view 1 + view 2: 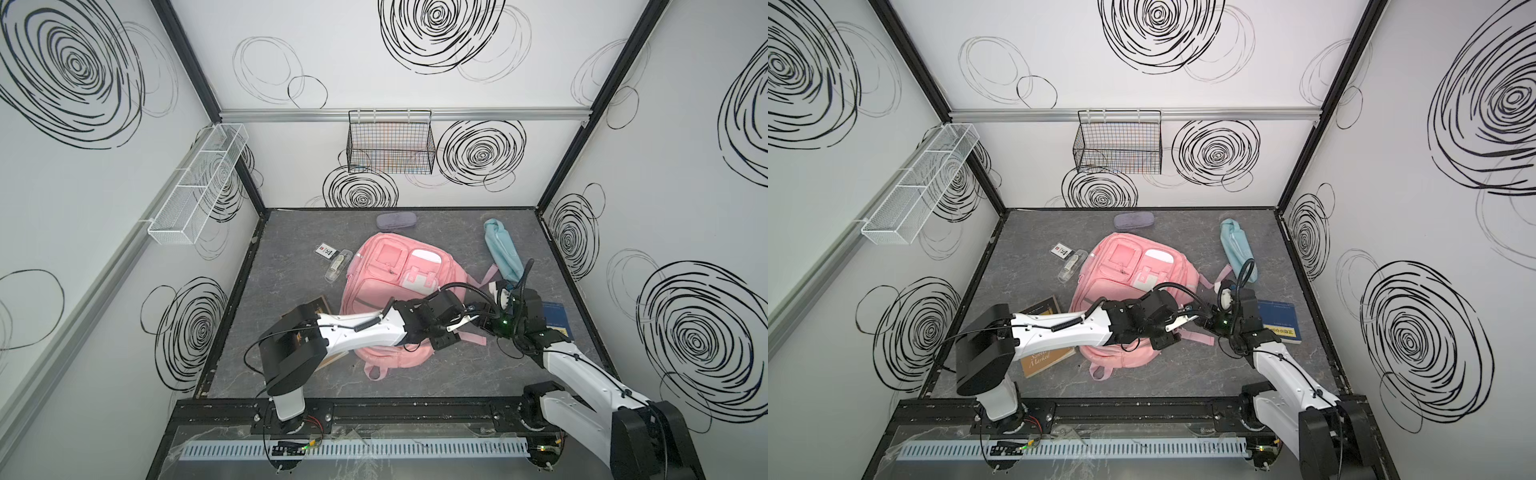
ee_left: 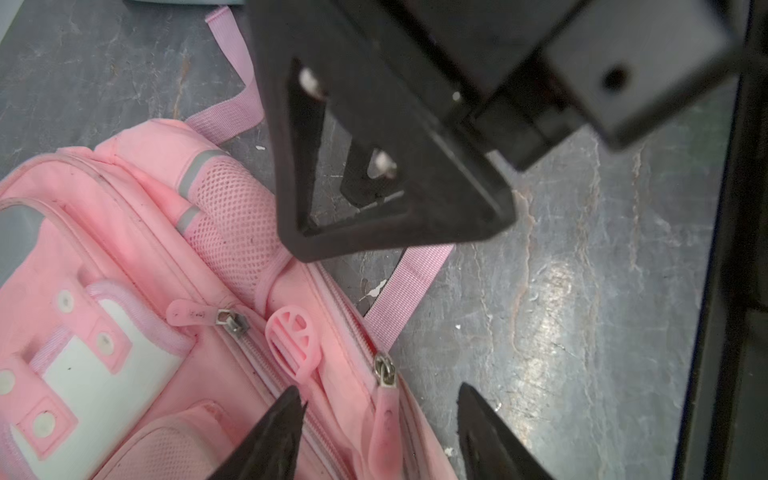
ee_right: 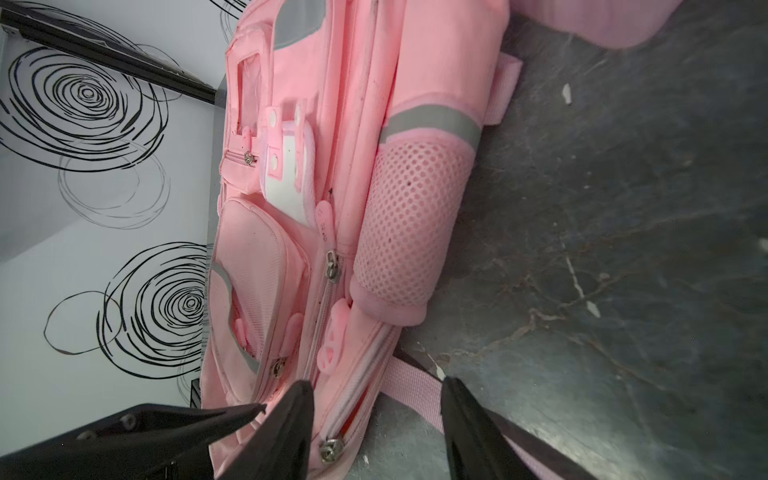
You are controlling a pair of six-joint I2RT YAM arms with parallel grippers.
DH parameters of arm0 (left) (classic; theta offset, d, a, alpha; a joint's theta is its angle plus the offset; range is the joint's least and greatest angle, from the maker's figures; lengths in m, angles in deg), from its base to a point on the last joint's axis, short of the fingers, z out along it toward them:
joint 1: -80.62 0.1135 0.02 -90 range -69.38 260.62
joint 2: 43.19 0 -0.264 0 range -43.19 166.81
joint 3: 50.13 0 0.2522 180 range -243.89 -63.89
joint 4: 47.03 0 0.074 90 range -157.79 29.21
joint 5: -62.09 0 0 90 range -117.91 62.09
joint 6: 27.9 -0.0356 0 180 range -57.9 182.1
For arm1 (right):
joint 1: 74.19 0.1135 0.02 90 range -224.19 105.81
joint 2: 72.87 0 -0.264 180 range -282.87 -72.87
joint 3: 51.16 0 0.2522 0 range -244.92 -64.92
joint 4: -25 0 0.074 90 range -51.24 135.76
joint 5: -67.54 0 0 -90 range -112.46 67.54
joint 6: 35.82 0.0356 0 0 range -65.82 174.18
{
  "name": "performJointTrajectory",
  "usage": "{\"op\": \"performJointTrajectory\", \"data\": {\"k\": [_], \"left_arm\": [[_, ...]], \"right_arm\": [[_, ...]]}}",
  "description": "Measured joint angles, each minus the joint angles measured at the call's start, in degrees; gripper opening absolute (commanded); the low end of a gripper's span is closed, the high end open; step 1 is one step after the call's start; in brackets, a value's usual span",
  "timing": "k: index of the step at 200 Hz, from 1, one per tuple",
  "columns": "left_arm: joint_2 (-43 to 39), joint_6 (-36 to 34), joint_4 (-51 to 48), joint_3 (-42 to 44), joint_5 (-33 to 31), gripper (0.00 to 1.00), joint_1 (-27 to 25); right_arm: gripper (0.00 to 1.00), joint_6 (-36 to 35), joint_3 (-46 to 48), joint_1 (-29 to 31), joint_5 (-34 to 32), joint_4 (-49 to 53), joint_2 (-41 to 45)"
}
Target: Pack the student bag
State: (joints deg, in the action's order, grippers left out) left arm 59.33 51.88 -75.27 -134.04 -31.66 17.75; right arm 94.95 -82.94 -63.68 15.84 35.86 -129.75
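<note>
Your student bag [image 1: 386, 286] lies flat, front pockets up, in the middle of the grey tabletop [image 1: 291, 291]. Both arms meet at its near right edge. In both top views the wrists and cables cover that spot, so you cannot read the finger gaps from above. The wrist views settle it.

The right wrist view shows the right gripper [image 3: 378, 384] with its fingers apart. They straddle the bag's main zip line and a pink strap [image 3: 415, 386], and a zip slider [image 3: 331, 449] sits just beside one tip. Nothing is clamped. Only this view shows the mesh side pocket [image 3: 409, 224] whole.

The left wrist view shows the left gripper [image 2: 378, 395] with its fingers apart too. One tip is over the bag's front panel and the other over bare tabletop. A long pink pull [image 2: 384, 428] lies between them, not pinched. You cannot tell whether either tip touches the fabric. The right gripper's black frame, close to the lens, blocks much of this view.

Only from above do you see the rest:
- A light-blue pouch [image 1: 503, 249] and a lilac case [image 1: 397, 220] lie towards the far side.
- A blue book [image 1: 1277, 320] lies just beside the right wrist.
- A card [image 1: 326, 251] and a clear case [image 1: 338, 268] lie left of the bag.
- A brown book [image 1: 1046, 357] lies under the left arm, and a top view shows its lettered cover.
</note>
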Motion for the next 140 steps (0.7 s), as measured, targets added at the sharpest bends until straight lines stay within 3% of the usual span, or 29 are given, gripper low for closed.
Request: {"op": "performJointTrajectory", "data": {"k": [37,74,94,109,125,140], "left_arm": [[4.04,-1.11,-1.20,-1.16,-0.81,0.57,0.46],[4.50,-1.46,-1.75,-1.16,-0.24,0.36,2.21],[4.48,-1.38,-2.14,-1.09,0.55,0.31,2.86],[4.28,-1.33,-2.12,-0.90,1.31,0.32,3.04],[3.72,-1.16,-1.81,-0.46,2.12,0.45,3.04],[2.45,-0.79,-1.33,0.46,2.49,0.48,3.04]], "right_arm": [[0.54,0.74,-0.28,1.64,-0.81,-1.51,-4.31],[0.54,0.55,-2.99,2.32,-0.76,-1.29,-9.62],[0.53,0.37,-4.44,2.54,-0.09,-1.33,-12.22],[0.53,0.37,-4.66,2.89,0.33,-1.53,-13.29],[0.53,0.37,-4.66,3.39,0.37,-1.55,-13.68],[0.54,0.42,-4.66,3.54,0.37,-1.66,-13.73]]}}
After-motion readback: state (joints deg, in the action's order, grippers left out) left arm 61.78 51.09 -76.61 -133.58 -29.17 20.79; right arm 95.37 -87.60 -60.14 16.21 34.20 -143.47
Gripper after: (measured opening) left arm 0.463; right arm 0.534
